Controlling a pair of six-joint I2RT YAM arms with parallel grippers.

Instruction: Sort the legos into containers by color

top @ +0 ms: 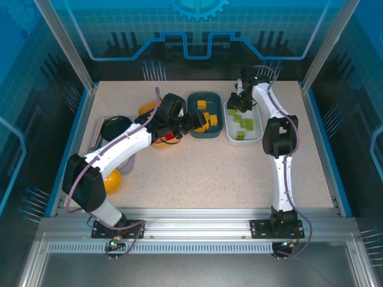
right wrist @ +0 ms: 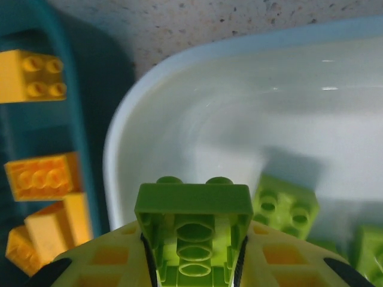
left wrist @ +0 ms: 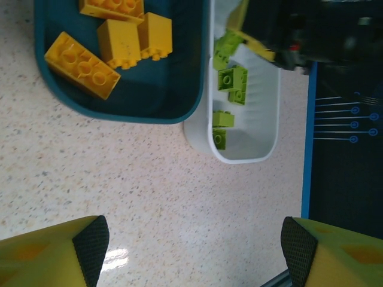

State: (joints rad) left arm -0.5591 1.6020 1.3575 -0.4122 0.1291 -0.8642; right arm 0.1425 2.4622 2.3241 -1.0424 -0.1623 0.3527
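Legos: green brick (right wrist: 192, 206) clamped in right pincer (right wrist: 192, 263) over white tub (right wrist: 119, 149).
Left pincer (left wrist: 194, 251): open above table (left wrist: 119, 191).
Teal tub (left wrist: 149, 89): yellow bricks (left wrist: 84, 64).

A: Where are the yellow bricks (left wrist: 81, 64) lying?
B: They are lying together in the teal tub (left wrist: 149, 89), some flat and some tipped on their sides.
A: And the white tub (left wrist: 254, 113)?
B: It is standing close beside the teal one and holding several green bricks (left wrist: 232, 84).
A: All the green ones?
B: No. A single green brick (right wrist: 192, 206) is sitting pinched in the right claw (right wrist: 192, 257) above the white tub, its hollow underside showing.
A: The orange tub (top: 148, 108)?
B: It is standing left of the teal tub, mostly hidden. A red brick (top: 170, 136) is showing near it.
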